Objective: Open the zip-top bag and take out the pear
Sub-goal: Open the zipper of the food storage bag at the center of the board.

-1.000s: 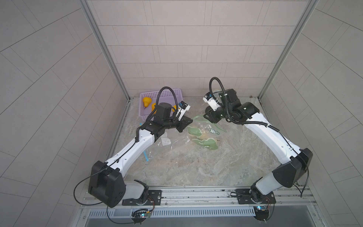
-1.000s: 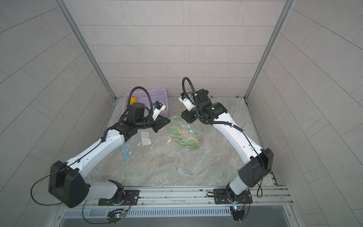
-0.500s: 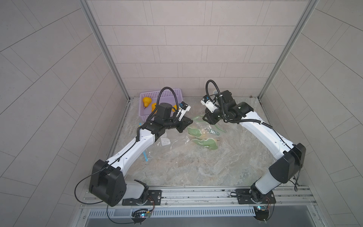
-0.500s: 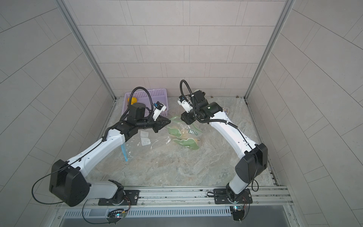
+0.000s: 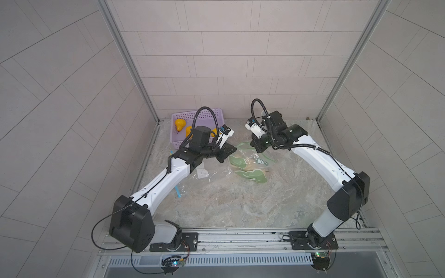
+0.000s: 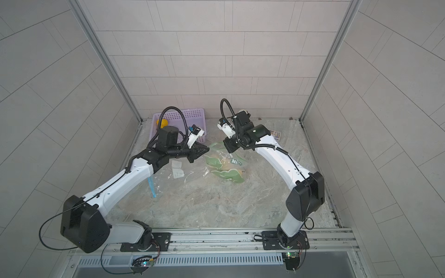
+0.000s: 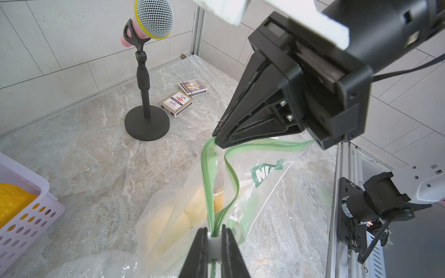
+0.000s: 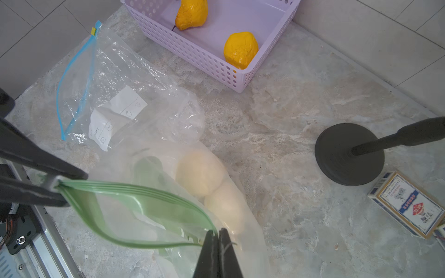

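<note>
We see the left gripper (image 7: 214, 234) clamped on one end of the green closure strip of a clear plastic zip-top bag (image 7: 243, 185), its jaws pinching a small white tab there. The right gripper (image 8: 217, 234) is pressed fully closed on the far end of the same strip. Between the two grips the green lips bow apart, so the mouth gapes partway. The top of the bag is held up, and its lower part rests on the grey-veined stone-look tabletop (image 8: 289, 108). In both top views it lies between the grippers, toward the back middle of the table.

The pale yellow pear (image 8: 201, 172) lies inside the bag, low against the table and blurred by the plastic. A second pale rounded form touches it, and we cannot tell whether the two are one fruit.

Near the left arm stands a lilac perforated plastic basket (image 8: 192, 53) holding three orange-yellow fruits (image 8: 240, 49). Beside it lies an empty clear bag with a blue zip (image 8: 120, 72). Behind the right gripper stand a mesh-headed microphone on a black round-based stand (image 7: 144, 84) and two small printed card boxes (image 7: 177, 103).
</note>
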Robot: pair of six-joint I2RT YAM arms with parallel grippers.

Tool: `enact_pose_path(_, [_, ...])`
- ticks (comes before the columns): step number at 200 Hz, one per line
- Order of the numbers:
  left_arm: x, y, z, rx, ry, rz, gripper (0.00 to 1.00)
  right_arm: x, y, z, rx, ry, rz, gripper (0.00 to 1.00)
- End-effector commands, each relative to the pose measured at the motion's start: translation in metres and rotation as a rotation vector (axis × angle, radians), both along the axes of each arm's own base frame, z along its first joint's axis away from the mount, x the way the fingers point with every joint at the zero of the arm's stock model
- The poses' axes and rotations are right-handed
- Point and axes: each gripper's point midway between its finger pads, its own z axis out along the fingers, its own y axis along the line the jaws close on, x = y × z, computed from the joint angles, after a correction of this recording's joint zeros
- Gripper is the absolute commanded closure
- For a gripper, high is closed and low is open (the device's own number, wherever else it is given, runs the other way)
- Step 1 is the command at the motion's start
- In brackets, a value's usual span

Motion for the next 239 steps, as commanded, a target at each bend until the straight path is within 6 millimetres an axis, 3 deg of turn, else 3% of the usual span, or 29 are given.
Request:
enact_pose_path(1, [0.003, -0.005, 0.019, -0.028, -0.053, -0.021, 0.88, -0.002, -0.006, 0.011, 0.018, -0.040, -0.030, 1.00])
enact_pose_path(20, [0.010, -0.007, 0.031, -0.060, -0.074, -0.003, 0.84, 0.003, -0.020, 0.029, 0.028, -0.133, -0.122, 1.00])
enact_pose_path(36, [0.019, -0.010, 0.045, -0.088, -0.082, 0.014, 0.69, 0.015, -0.043, 0.049, 0.016, -0.236, -0.272, 1.00])
enact_pose_path(45, [0.024, -0.013, 0.055, -0.110, -0.085, 0.019, 0.56, 0.018, -0.056, 0.060, 0.003, -0.292, -0.336, 1.00])
enact_pose_path(63, [0.033, -0.019, 0.089, -0.201, -0.095, 0.036, 0.43, 0.023, -0.077, 0.085, -0.059, -0.422, -0.450, 1.00])
enact_pose_path(95, [0.044, -0.022, 0.157, -0.347, -0.121, 0.079, 0.38, 0.020, -0.112, 0.135, -0.063, -0.617, -0.650, 1.00])
enact_pose_path(107, [0.044, -0.020, 0.175, -0.382, -0.111, 0.099, 0.37, 0.015, -0.115, 0.151, -0.054, -0.673, -0.674, 1.00])
enact_pose_path(125, [0.041, -0.015, 0.184, -0.433, -0.069, 0.131, 0.38, 0.007, -0.103, 0.155, -0.069, -0.720, -0.661, 1.00])
enact_pose_path(142, [0.030, -0.010, 0.177, -0.493, -0.006, 0.152, 0.40, 0.000, -0.077, 0.139, -0.056, -0.702, -0.586, 1.00])
enact_pose_path(154, [0.022, -0.003, 0.159, -0.514, 0.060, 0.186, 0.42, -0.004, -0.060, 0.117, -0.038, -0.637, -0.546, 1.00])
enact_pose_path(186, [-0.010, 0.008, 0.080, -0.518, 0.285, 0.274, 0.55, -0.027, -0.027, 0.045, 0.124, -0.383, -0.508, 1.00])
enact_pose_path(208, [-0.042, 0.019, 0.040, -0.526, 0.381, 0.339, 0.56, -0.043, -0.008, 0.009, 0.219, -0.239, -0.478, 1.00])
enact_pose_path(239, [-0.074, 0.032, 0.011, -0.542, 0.469, 0.438, 0.57, -0.063, 0.011, -0.006, 0.312, -0.105, -0.426, 1.00])
